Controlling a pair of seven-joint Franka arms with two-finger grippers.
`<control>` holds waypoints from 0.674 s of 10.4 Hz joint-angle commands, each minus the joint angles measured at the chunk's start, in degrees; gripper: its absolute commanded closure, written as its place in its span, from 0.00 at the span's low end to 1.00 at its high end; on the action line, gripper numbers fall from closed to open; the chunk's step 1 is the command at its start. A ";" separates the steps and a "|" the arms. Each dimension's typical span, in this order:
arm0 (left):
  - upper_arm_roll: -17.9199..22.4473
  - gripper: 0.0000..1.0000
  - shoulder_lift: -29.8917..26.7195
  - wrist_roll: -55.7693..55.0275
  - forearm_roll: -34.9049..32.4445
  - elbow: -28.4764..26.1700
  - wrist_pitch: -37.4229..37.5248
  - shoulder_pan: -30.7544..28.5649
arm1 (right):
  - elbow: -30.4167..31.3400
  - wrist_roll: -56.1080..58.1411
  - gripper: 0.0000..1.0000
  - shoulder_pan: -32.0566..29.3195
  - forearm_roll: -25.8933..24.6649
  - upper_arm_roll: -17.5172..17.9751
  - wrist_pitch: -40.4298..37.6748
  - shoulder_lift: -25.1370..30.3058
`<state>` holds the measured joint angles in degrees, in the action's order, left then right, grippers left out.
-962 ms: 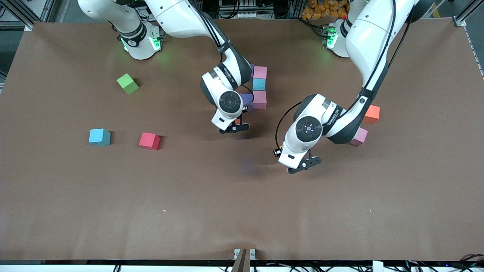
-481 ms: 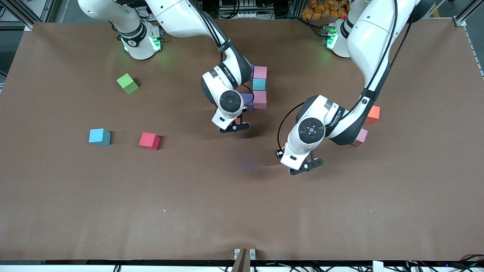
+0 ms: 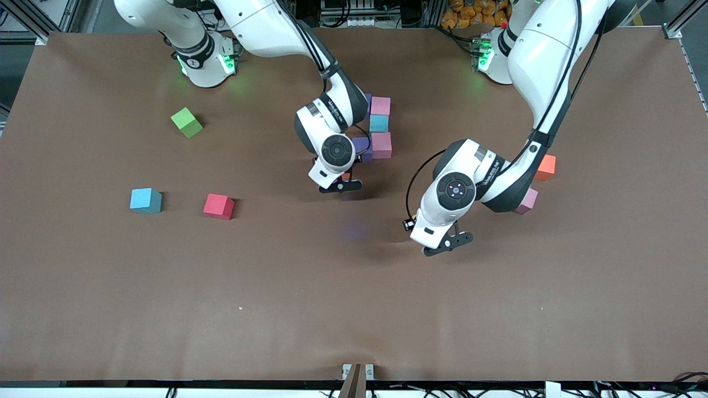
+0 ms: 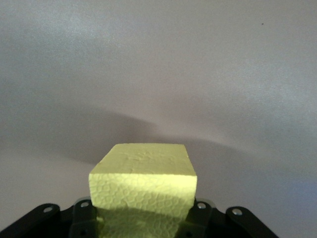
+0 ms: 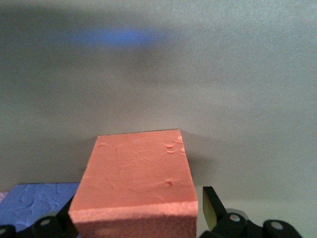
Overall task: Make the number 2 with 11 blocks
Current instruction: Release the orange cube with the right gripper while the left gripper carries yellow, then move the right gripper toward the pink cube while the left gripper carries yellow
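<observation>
Salmon-red foam cube point(image 5: 136, 186) on the brown bench point(image 3: 354, 309), beside a purple foam cube point(image 5: 37, 203) of the part-built figure (pink point(image 3: 380, 105), light blue point(image 3: 378, 122) and pink point(image 3: 380, 145) cubes in a column). The right end effector point(image 3: 338, 185) straddles it, fingers point(image 5: 212, 207) parted, clear of its sides. The left end effector point(image 3: 444, 243), over bare bench, is clamped on a pale yellow foam cube point(image 4: 143, 186).
</observation>
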<state>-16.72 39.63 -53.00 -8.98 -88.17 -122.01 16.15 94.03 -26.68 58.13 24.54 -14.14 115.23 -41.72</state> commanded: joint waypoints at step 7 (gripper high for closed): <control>-0.06 1.00 0.01 0.70 -1.13 0.71 -0.51 0.11 | -8.68 -1.53 0.00 -4.26 4.73 -0.45 -12.65 1.56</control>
<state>-16.73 39.63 -52.95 -8.98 -88.02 -122.35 16.21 85.85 -27.15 54.17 28.19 -14.73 104.46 -40.75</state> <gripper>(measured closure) 0.445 0.000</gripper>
